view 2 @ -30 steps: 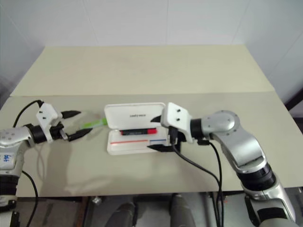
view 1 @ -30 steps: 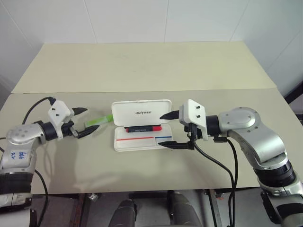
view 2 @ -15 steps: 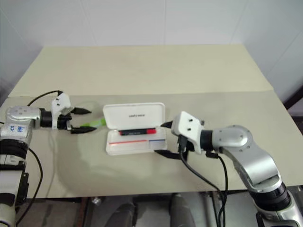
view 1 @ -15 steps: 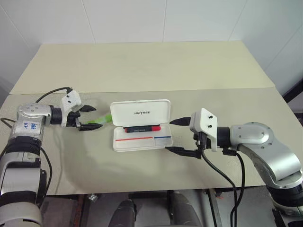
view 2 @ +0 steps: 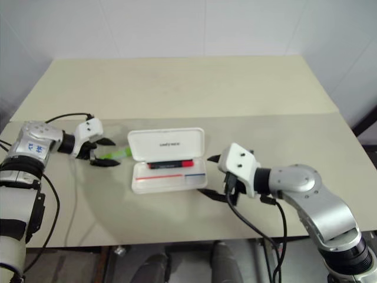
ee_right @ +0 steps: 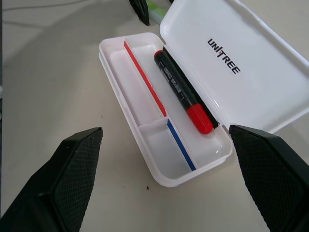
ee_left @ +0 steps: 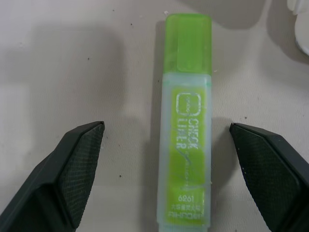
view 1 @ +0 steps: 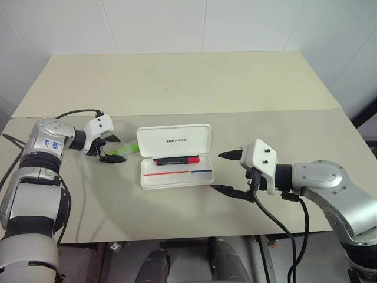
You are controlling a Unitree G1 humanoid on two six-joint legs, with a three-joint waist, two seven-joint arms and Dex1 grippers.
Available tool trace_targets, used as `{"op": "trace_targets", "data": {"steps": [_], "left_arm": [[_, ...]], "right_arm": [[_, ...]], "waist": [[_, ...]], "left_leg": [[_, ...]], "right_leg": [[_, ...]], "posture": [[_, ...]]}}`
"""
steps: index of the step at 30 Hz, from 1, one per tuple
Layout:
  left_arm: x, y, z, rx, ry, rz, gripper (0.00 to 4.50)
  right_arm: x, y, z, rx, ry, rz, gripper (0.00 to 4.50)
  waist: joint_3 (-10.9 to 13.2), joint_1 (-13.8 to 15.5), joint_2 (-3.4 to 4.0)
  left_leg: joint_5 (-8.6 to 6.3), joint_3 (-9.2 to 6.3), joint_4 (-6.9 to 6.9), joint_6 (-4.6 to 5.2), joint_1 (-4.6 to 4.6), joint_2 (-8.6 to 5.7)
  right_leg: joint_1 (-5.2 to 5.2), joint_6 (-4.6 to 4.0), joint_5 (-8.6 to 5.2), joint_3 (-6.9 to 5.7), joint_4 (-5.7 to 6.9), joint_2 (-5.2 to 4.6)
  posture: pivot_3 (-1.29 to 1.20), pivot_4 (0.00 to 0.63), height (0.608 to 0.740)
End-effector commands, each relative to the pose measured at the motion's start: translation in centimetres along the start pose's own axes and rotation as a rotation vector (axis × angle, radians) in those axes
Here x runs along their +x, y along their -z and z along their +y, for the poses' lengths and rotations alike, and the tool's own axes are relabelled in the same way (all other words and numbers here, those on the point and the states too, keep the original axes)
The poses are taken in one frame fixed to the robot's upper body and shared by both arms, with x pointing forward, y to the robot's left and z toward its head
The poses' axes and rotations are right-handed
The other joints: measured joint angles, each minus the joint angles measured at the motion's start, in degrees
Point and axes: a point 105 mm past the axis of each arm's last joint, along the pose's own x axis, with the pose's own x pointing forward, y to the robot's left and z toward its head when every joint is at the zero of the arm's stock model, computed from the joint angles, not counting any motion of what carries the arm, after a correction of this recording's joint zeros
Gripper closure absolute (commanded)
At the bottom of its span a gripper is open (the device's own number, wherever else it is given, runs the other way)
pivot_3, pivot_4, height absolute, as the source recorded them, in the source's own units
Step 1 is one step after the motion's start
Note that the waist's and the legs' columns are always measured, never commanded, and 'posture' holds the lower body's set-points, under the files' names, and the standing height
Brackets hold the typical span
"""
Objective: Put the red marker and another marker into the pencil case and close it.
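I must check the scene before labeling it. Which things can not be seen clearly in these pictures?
- Green marker: its near end is cut off by the left wrist view's edge; in the head views the left hand covers part of it.
- Pencil case: hinge hidden behind the red marker.
- Small print on that marker's label: too small.

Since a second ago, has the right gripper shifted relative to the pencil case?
Yes. The right gripper has drawn back from the open pencil case toward the table's near right; earlier its fingers overlapped the case's right end, now they stand clear of it, open.
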Motion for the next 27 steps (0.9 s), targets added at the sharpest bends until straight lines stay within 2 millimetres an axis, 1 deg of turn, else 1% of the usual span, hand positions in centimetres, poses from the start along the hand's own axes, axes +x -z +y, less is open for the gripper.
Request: {"op": "trace_targets", "data": {"steps": [1, 4, 6, 10, 12, 13, 17, 20, 22, 24, 27], "left_arm": [[0.4, 2.7, -1.2, 0.035, 0.081, 0.189, 0.00], [0.6, 2.4, -1.0, 0.024, 0.074, 0.167, 0.65], [0.8, 2.1, -1.0, 0.021, 0.065, 0.151, 1.30], [1.0, 1.9, -0.8, 0.024, 0.036, 0.116, 2.59], [1.1, 1.1, -0.2, 0.041, -0.017, 0.055, 3.23], [1.1, 0.6, 0.0, 0.045, -0.035, 0.018, 3.41], [0.8, -1.2, 0.7, 0.046, -0.102, -0.122, 3.41], [0.4, -1.5, 0.9, 0.048, -0.119, -0.153, 3.41], [-0.1, -1.8, 1.2, 0.049, -0.140, -0.177, 3.41], [-0.7, -2.3, 1.6, 0.049, -0.164, -0.209, 3.41], [-2.0, -3.8, 2.4, 0.073, -0.220, -0.286, 3.41]], "right_arm": [[-0.4, -1.1, -0.5, -0.050, 0.025, -0.025, 0.06], [-0.4, -1.0, -0.6, -0.051, 0.027, -0.022, 0.00], [-0.4, -1.0, -0.7, -0.053, 0.029, -0.019, 0.00], [-0.3, -0.9, -1.0, -0.055, 0.036, -0.013, 0.00], [-0.2, -0.9, -1.1, -0.056, 0.038, -0.011, 0.00], [-0.2, -0.9, -1.2, -0.057, 0.039, -0.010, 0.00], [-0.3, -0.8, -1.3, -0.059, 0.038, -0.007, 0.00], [-0.4, -0.7, -1.3, -0.062, 0.033, -0.001, 0.00], [-0.5, -0.7, -1.4, -0.064, 0.033, 0.002, 0.00], [-0.6, -0.6, -1.5, -0.067, 0.033, 0.006, 0.00], [-0.6, -0.6, -1.6, -0.069, 0.033, 0.007, 0.00]], "waist": [[0.00, -0.23, 0.00], [0.00, -0.55, 0.00], [0.00, -0.56, 0.00], [0.00, -0.23, 0.00], [0.00, -0.02, 0.00], [0.00, 0.03, 0.00], [0.01, 0.16, -0.01], [0.04, 0.27, -0.08], [0.05, 0.25, -0.09], [0.05, 0.25, -0.09], [0.05, 0.17, -0.09]], "left_leg": [[0.00, 0.00, 0.00, 0.00, 0.06, 0.01], [0.00, 0.00, -0.01, 0.01, 0.38, 0.03], [-0.02, 0.02, -0.10, 0.03, 0.75, 0.04], [0.05, 0.00, -0.07, 0.13, 0.79, 0.05], [0.13, 0.01, -0.06, 0.26, 0.80, 0.05], [0.19, 0.01, -0.06, 0.35, 0.80, 0.06], [0.42, 0.04, -0.06, 0.63, 0.71, 0.15], [0.52, 0.04, 0.00, 0.63, 0.48, 0.33], [0.51, 0.05, 0.00, 0.59, 0.42, 0.34], [0.46, 0.03, -0.03, 0.51, 0.22, 0.35], [0.40, 0.02, -0.04, 0.41, -0.12, 0.36]], "right_leg": [[0.06, 0.00, 0.00, 0.00, 0.01, 0.01], [0.39, -0.01, -0.01, 0.01, 0.00, 0.04], [0.78, 0.00, -0.06, 0.01, -0.05, 0.04], [0.85, -0.01, -0.10, 0.01, -0.05, 0.04], [0.86, 0.02, -0.06, 0.01, -0.05, 0.04], [0.87, 0.03, -0.05, 0.00, -0.05, 0.04], [0.89, -0.25, -0.03, -0.11, -0.22, 0.04], [0.89, -0.34, 0.05, -0.39, -0.33, 0.01], [0.88, -0.22, 0.30, -0.43, -0.32, -0.01], [0.71, -0.12, 0.29, -0.51, -0.32, -0.03], [0.36, -0.09, 0.31, -0.57, -0.20, -0.04]], "posture": [[0.00, 0.150, 0.740], [0.00, 0.150, 0.740], [0.00, 0.150, 0.740], [0.00, 0.150, 0.740], [0.00, 0.150, 0.740], [0.00, 0.150, 0.740], [0.00, 0.150, 0.740], [0.00, 0.150, 0.740], [0.00, 0.150, 0.740], [0.00, 0.150, 0.740], [0.00, 0.150, 0.740]]}}
